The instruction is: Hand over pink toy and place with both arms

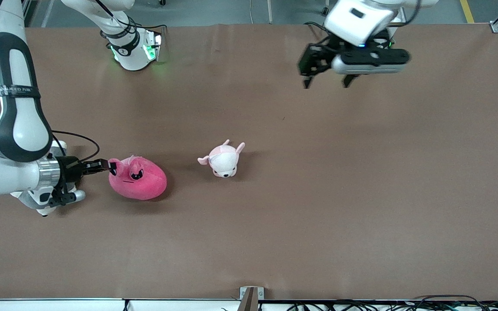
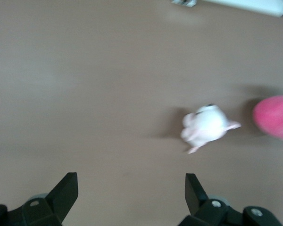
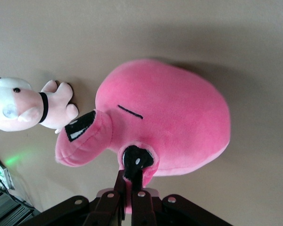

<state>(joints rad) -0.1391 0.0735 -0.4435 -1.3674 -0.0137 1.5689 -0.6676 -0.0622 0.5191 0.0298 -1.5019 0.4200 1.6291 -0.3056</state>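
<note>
The pink toy [image 1: 138, 177], a round hot-pink plush with black eyes, hangs from my right gripper over the brown table toward the right arm's end. My right gripper [image 1: 110, 166] is well above the table at the toy's edge and shut on a fold of its plush by an eye. In the right wrist view the fingers [image 3: 132, 181] pinch that pink fold of the toy [image 3: 170, 117]. My left gripper [image 1: 326, 83] hangs open and empty in the air over the bare table near the left arm's base. The toy shows at the edge of the left wrist view [image 2: 274, 116].
A small pale pink-and-white animal plush [image 1: 223, 159] lies beside the pink toy, toward the table's middle; it also shows in the left wrist view [image 2: 205, 126] and the right wrist view [image 3: 23, 106]. The right arm's base [image 1: 134, 47] stands at the table's back edge.
</note>
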